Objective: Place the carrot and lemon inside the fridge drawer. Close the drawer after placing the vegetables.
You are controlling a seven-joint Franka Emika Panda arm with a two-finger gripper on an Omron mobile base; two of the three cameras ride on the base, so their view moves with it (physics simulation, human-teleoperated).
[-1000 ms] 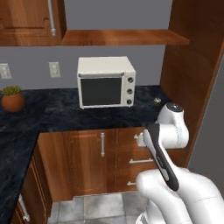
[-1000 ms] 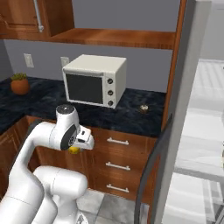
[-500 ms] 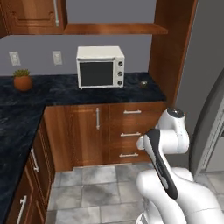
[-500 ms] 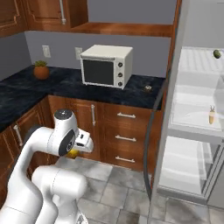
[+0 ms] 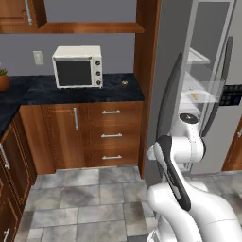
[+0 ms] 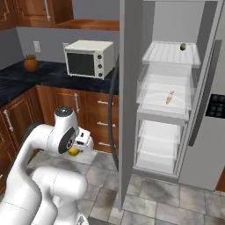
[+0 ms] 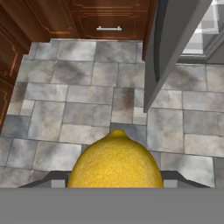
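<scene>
Standing at centre right of the left base view, the fridge is open. Right base view: the carrot (image 6: 169, 97) lies already in the fridge drawer (image 6: 165, 97), right of centre. Hand view: the jaws grip the lemon (image 7: 116, 162), bottom centre, for carrying.

A home kitchen, rendered: brown wooden cabinets (image 5: 75, 130) with metal handles run under a dark speckled stone surface (image 5: 71, 90), which carries a white toaster oven (image 5: 78, 66) and a potted plant (image 6: 30, 62). More wood cabinets (image 6: 39, 11) hang above, with a wall socket (image 5: 37, 57) on the grey wall. A tall grey fridge (image 6: 169, 88) stands open, showing clear shelves and a see-through drawer (image 6: 165, 94). The floor (image 7: 78, 96) is grey stone tile
</scene>
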